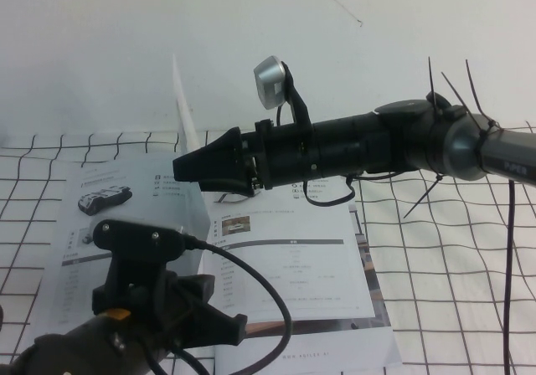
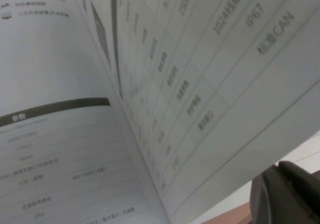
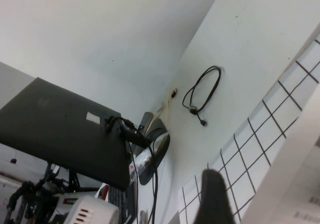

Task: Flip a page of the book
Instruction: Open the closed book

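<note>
The left gripper (image 1: 197, 329) sits low over the near-left part of the book (image 1: 285, 258), which lies open on the grid-lined counter (image 1: 452, 266); whether it is open cannot be told. The page (image 1: 186, 111), 1 thin glossy white leaf with grey-headed tables, stands upright at the spine and looks light, floppy and slippery, best taken at its free edge. The right gripper (image 1: 188, 167) meets it mid-height; its grip cannot be told.

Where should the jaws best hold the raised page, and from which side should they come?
Probably at its free outer edge, coming from the right: the page stands nearly upright above the book, bound below. The right gripper is beside it; the left gripper is low over the book's near edge.
</note>
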